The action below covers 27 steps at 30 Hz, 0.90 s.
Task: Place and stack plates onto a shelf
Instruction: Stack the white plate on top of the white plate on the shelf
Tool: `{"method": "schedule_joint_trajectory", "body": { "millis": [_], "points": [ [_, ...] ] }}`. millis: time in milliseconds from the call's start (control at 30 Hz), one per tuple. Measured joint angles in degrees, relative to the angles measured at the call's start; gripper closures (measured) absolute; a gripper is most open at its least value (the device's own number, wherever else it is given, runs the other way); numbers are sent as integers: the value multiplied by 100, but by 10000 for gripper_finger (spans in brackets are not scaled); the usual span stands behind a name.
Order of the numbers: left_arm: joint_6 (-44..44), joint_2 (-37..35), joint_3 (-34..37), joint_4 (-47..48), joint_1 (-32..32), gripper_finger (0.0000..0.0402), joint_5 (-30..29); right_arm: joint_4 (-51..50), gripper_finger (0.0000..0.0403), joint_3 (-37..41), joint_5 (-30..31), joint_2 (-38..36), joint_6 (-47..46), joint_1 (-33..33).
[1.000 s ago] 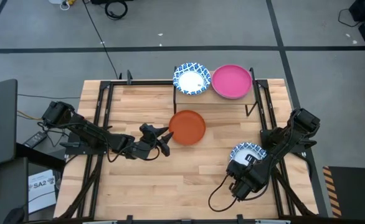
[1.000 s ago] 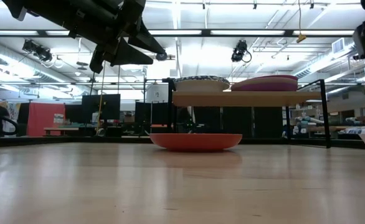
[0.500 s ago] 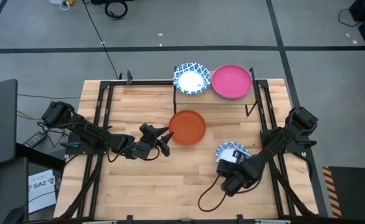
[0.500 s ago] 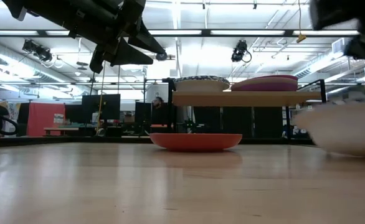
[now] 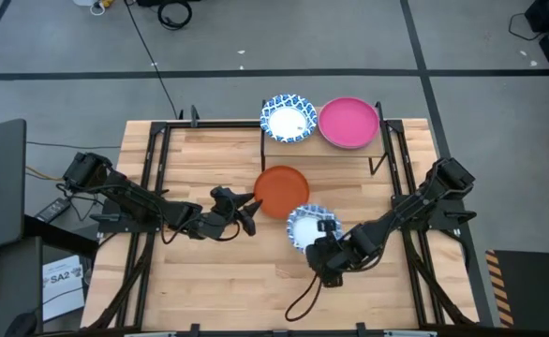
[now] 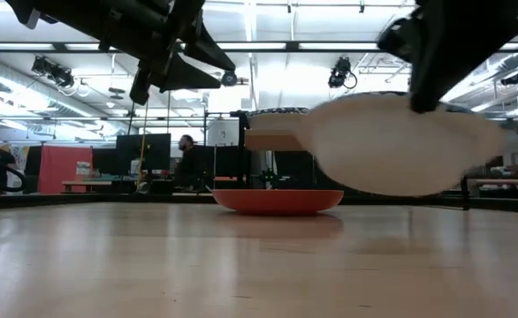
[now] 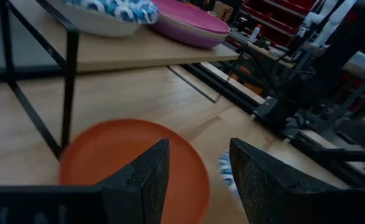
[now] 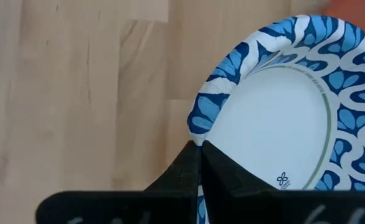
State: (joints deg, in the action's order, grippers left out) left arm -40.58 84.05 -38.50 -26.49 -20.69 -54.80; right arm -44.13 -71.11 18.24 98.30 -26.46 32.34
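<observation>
My right gripper [image 5: 321, 241] is shut on a white plate with a blue patterned rim [image 5: 307, 226], held above the table just near-right of the orange plate [image 5: 282, 191]. The orange plate lies flat on the tabletop in front of the shelf [image 5: 319, 151]. On the shelf sit another blue-rimmed plate [image 5: 288, 119] and a pink plate [image 5: 348, 123]. My left gripper [image 5: 250, 214] hovers open above the table, just left of the orange plate [image 7: 126, 155]. The other plates are in view. My right gripper pinches the blue-rimmed plate by its rim [image 8: 198, 132] between its two shut fingers [image 8: 181, 169], at the plate's near-right edge. The plate is lifted clear of the table and roughly level [image 6: 400, 146], reaching out from the fingers toward the orange plate.
The shelf stands on thin black legs [image 7: 67, 93] at the table's far edge, with room under it. Black frame rails [image 5: 153, 178] run along the table's left and right sides. Bare wood tabletop [image 5: 218, 271] spreads over the near half.
My right gripper has carried the blue-rimmed plate from the table's right side toward the left, rising as it went; the plate now hangs clear of the table beside the orange plate. It has stayed shut on the rim.
</observation>
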Motion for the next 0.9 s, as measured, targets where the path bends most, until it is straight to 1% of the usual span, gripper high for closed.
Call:
{"method": "schedule_joint_trajectory", "body": {
  "millis": [333, 433, 700, 900],
  "points": [
    [-1205, 0, 0, 20, 0, 228, 855, 663, 391, 0, -14, 0, 2936, -419],
    [-1481, 0, 0, 34, 0, 228, 1051, 751, 391, 0, -15, 0, 3666, -498],
    [-2128, -2, 2, 369, 0, 228, 1288, 700, 391, 0, -25, 0, 4562, -564],
    [-2914, -2, 4, 898, 0, 228, 1782, 698, 390, 0, 17, 0, 5323, -560]
  ]
}}
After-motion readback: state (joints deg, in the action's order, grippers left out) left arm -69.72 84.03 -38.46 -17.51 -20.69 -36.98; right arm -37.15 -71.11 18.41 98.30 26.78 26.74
